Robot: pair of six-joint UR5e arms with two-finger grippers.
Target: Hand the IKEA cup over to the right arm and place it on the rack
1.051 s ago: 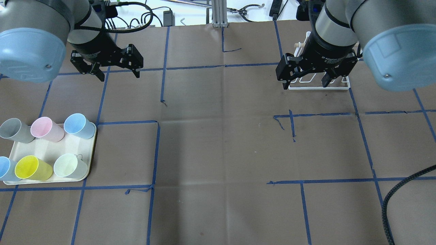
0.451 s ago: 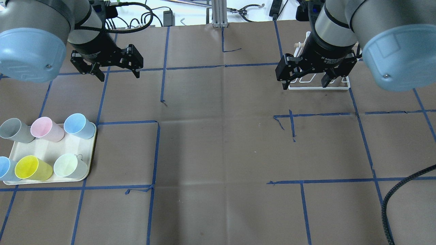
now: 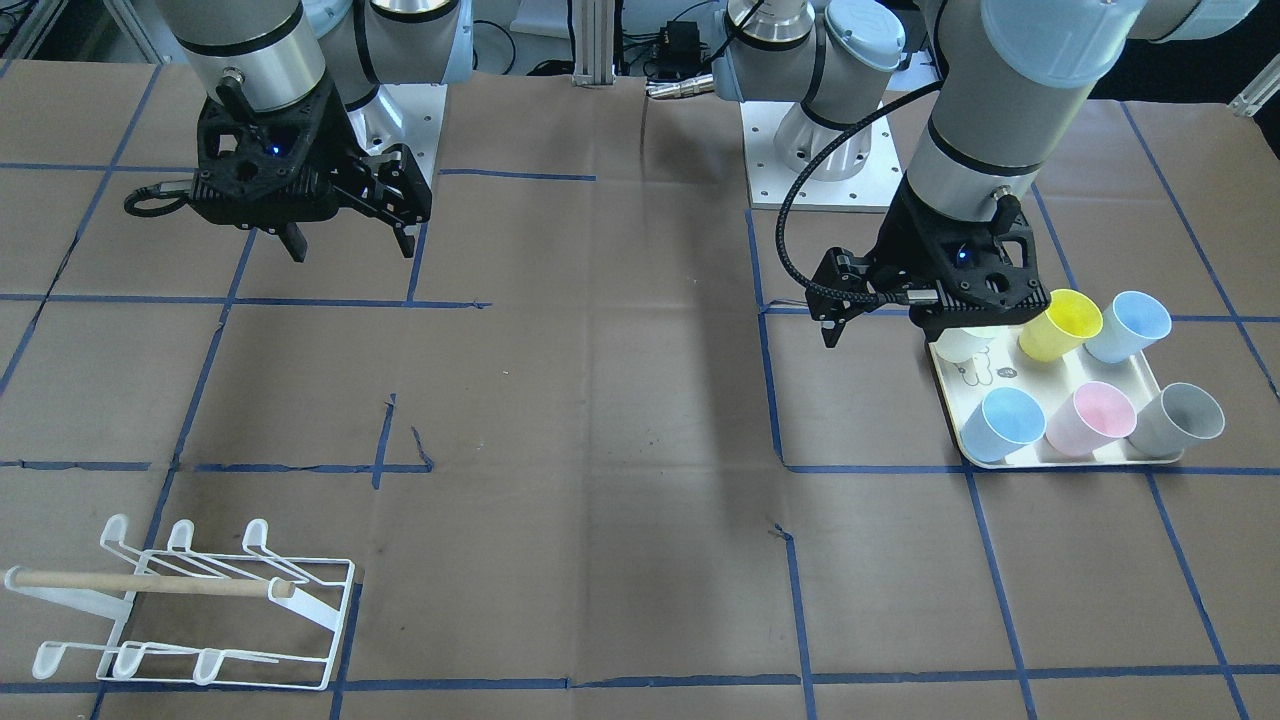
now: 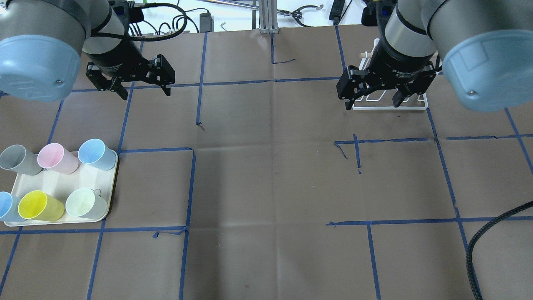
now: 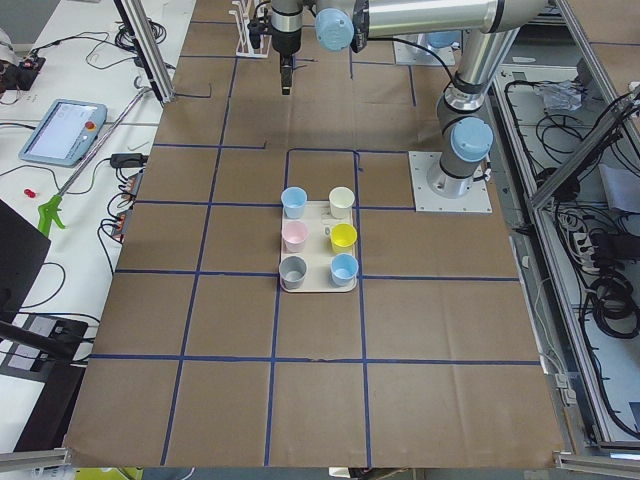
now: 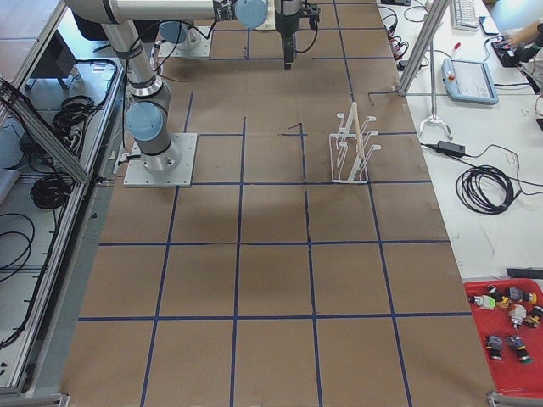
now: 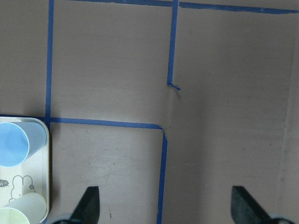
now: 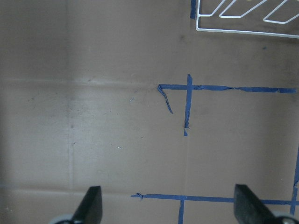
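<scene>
Several pastel IKEA cups stand on a cream tray (image 4: 62,183) at the table's left: grey (image 4: 16,159), pink (image 4: 56,158), blue (image 4: 95,154), yellow (image 4: 39,205), pale green (image 4: 85,203) and another blue one (image 4: 6,206). My left gripper (image 4: 145,89) is open and empty, high above the table, to the right of the tray. Its wrist view shows a blue cup (image 7: 14,144) at the lower left. The white wire rack (image 3: 200,610) with a wooden dowel stands at the far right. My right gripper (image 4: 372,102) is open and empty, hanging high above the table, nearer than the rack.
Blue tape lines grid the brown paper table cover. A black cable (image 4: 491,233) curls in at the near right. Cables and a power brick (image 4: 205,18) lie beyond the far edge. A red parts bin (image 6: 513,331) sits off the table.
</scene>
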